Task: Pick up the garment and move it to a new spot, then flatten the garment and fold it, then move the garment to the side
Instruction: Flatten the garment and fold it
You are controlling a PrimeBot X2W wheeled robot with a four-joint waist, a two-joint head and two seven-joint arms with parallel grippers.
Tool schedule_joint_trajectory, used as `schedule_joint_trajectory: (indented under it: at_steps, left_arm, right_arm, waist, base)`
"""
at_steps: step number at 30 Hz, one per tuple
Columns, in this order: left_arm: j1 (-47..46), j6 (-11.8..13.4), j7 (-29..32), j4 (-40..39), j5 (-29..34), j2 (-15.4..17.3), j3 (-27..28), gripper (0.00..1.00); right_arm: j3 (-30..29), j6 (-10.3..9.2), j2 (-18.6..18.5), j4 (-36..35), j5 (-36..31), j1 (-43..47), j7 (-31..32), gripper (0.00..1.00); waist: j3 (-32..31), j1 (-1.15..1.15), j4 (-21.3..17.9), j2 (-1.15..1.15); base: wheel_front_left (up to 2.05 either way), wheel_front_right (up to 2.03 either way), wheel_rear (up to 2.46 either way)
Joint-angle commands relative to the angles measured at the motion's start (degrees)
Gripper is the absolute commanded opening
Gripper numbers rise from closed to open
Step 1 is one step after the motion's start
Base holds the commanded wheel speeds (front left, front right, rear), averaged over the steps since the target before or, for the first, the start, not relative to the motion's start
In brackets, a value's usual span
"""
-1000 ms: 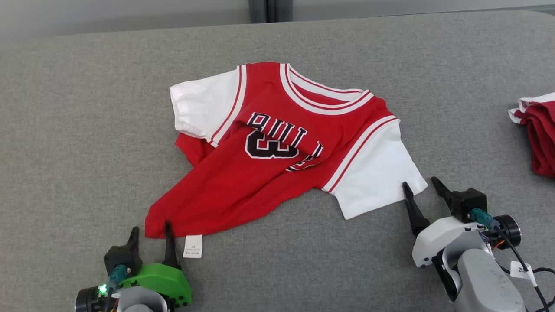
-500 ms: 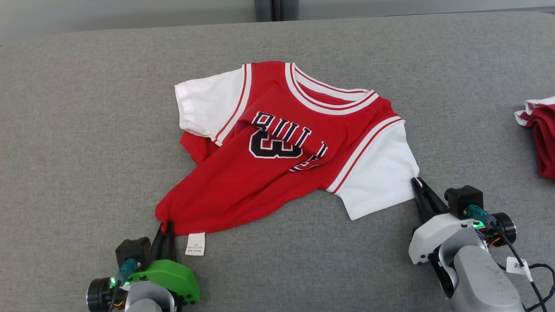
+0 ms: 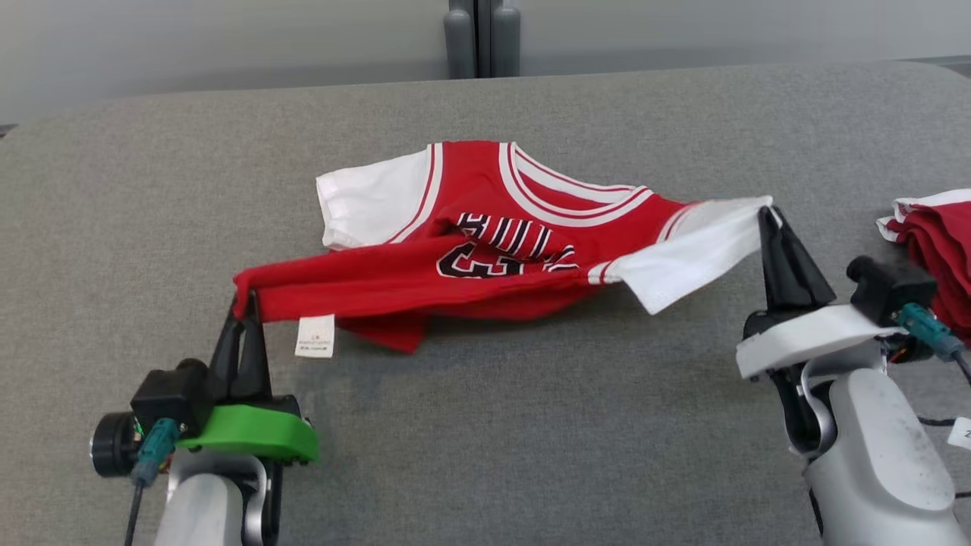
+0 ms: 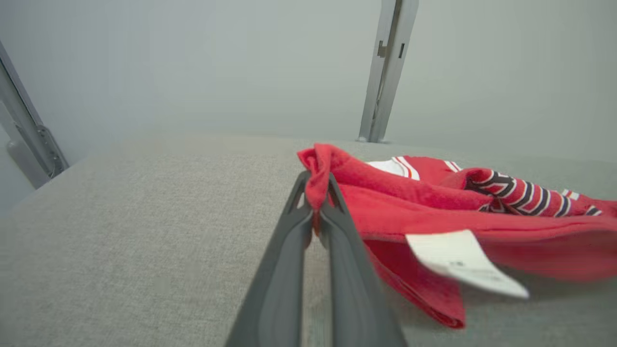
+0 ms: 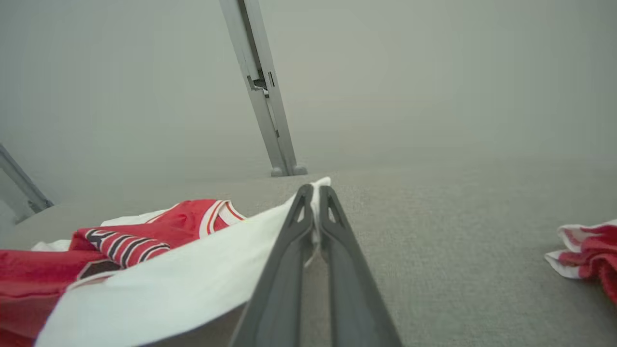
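The garment (image 3: 485,250) is a red jersey with white sleeves and dark lettering, on the grey table. Its near side is lifted off the surface and stretched between my two grippers, while the collar side still rests on the table. My left gripper (image 3: 244,303) is shut on the red hem corner (image 4: 315,168), beside a hanging white label (image 3: 315,336). Over on the other side, my right gripper (image 3: 768,216) is shut on the tip of the white sleeve (image 5: 315,193). The garment (image 4: 434,202) trails to the right in the left wrist view and the garment (image 5: 144,250) to the left in the right wrist view.
A second red and white garment (image 3: 929,243) lies bunched at the table's right edge, close to my right arm, and shows as the bunched garment (image 5: 585,250) in the right wrist view. A grey post (image 3: 482,38) stands behind the grey table (image 3: 152,189).
Both grippers shut on the garment, the left on the hem corner, the right on the sleeve tip, then raised those parts off the table. The head camera also shifted.
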Motion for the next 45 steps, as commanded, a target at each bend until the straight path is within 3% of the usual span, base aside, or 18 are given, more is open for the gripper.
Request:
schedule_joint_trajectory:
  at_steps: [1,9,16,21,29,34,40,45]
  left_arm:
    - [-1.3,-0.7,0.0,-1.7,1.2,0.3,0.9,0.0]
    - [-9.6,-3.3,0.0,-11.6,5.4,3.7,4.0,0.0]
    - [-17.5,-4.1,0.0,-13.7,4.5,8.9,1.3,0.0]
    - [-24.2,-4.2,3.2,-13.4,2.8,12.7,-1.4,0.0]
    - [-35.5,-4.2,6.1,-10.2,-0.8,14.0,-2.6,0.0]
    - [-45.0,-3.8,5.1,-3.3,-0.2,13.9,-3.1,0.0]
    - [-57.5,-2.4,2.5,5.5,2.2,14.5,-3.4,0.0]
    - [-64.9,-1.4,0.6,10.9,3.4,14.1,-3.3,0.0]
  right_arm:
    - [-0.3,-0.08,-0.3,-1.8,0.5,-1.1,-0.1,0.0]
    - [-1.0,-0.08,-0.9,-15.1,3.6,-9.1,-0.1,0.0]
    - [2.1,-0.08,-5.5,-19.8,5.0,-16.8,-0.1,0.0]
    - [3.2,-0.08,-8.9,-20.4,4.4,-23.3,2.2,0.0]
    - [7.9,-0.09,-13.2,-16.1,-0.2,-34.2,2.8,0.0]
    - [10.3,-0.09,-13.8,-8.3,-3.9,-44.5,1.5,0.0]
    - [8.2,-0.09,-13.2,-0.1,-8.7,-57.9,0.1,0.0]
    - [4.8,-0.09,-12.6,2.7,-11.3,-65.2,-0.1,0.0]
  waist:
    - [-1.9,0.0,-0.3,0.0]
    - [-5.5,0.0,-1.9,0.0]
    - [-7.3,0.0,-3.1,0.0]
    - [-5.2,0.0,-3.6,0.0]
    - [4.7,0.0,-4.4,0.0]
    - [12.0,0.0,-5.0,0.0]
    - [18.2,0.0,-5.6,0.0]
    - [20.2,0.0,-5.5,0.0]
  base:
    - [0.0,0.0,0.0]
    - [0.0,0.0,0.0]
    - [0.0,0.0,0.0]
    - [0.0,0.0,0.0]
    - [0.0,0.0,0.0]
    - [0.0,0.0,0.0]
    - [0.0,0.0,0.0]
    - [0.0,0.0,0.0]
